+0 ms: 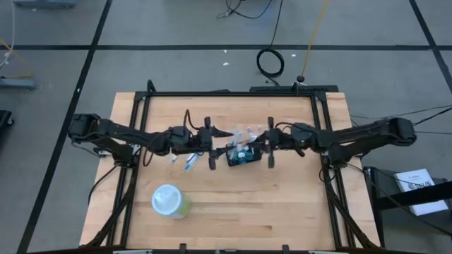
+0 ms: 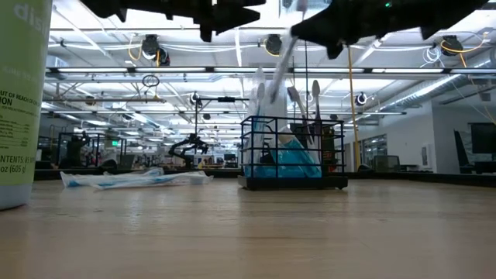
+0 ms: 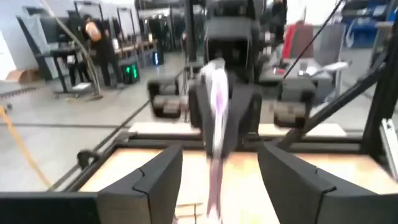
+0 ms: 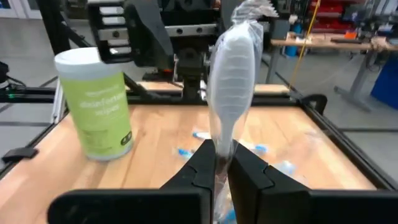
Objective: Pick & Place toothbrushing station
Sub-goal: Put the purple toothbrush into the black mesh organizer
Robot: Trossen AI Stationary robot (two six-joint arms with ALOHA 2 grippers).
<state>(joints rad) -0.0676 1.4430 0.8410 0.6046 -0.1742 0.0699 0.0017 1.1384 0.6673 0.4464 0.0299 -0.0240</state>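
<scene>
The toothbrushing station, a black wire-mesh caddy (image 1: 244, 158) (image 2: 256, 147), stands on the table's middle with toothbrushes and a blue pack upright in it. Above it my right gripper (image 1: 260, 143) (image 4: 224, 168) is shut on a toothbrush in a clear wrapper (image 4: 233, 81) (image 2: 283, 62). My left gripper (image 1: 220, 146) (image 3: 217, 186) faces it from the table's left, open. Its fingers stand on either side of the wrapped toothbrush (image 3: 216, 118) without touching it. My right gripper pinches the wrapped toothbrush between its two fingers at its narrow part (image 4: 222, 146). The fingers come level from the table's right. The wide wrapped end sticks out past the fingertips toward my left gripper, and the toothbrush hangs clear of the table, slanting down over the caddy.
A round pale-green tub of disinfecting wipes with a whitish lid (image 1: 169, 201) (image 4: 99, 102) stands near the table's front left. Another wrapped toothbrush (image 1: 191, 161) (image 2: 136, 180) lies flat on the table left of the caddy. The black frame rails (image 1: 233, 94) run along the table's edges.
</scene>
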